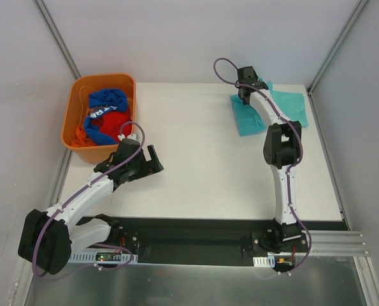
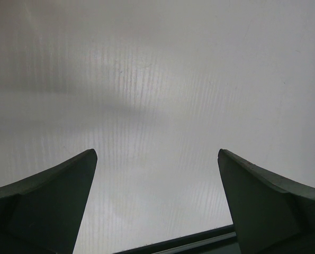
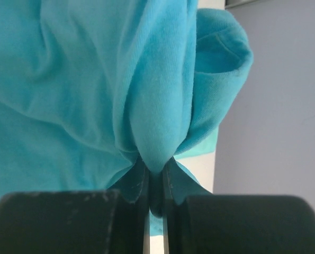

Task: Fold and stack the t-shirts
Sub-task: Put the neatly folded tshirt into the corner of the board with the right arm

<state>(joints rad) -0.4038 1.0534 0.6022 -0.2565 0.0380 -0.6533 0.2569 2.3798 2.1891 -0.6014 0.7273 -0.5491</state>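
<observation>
A T-shirt (image 1: 290,105) of teal cloth is held in the right gripper (image 3: 155,170). Its jaws are pressed nearly together on a bunched fold of the fabric. More cloth is seen draped above and to the left of the fingers in the right wrist view, with a rolled sleeve opening at the upper right. From above, the pile is seen lying at the far right corner of the table (image 1: 195,166), partly under the right arm. The left gripper (image 2: 156,154) is spread wide with nothing between its fingers, and only white surface is seen beyond it. It is placed near an orange bin (image 1: 73,111), in which a blue garment (image 1: 106,101) and a red garment (image 1: 110,129) are held.
</observation>
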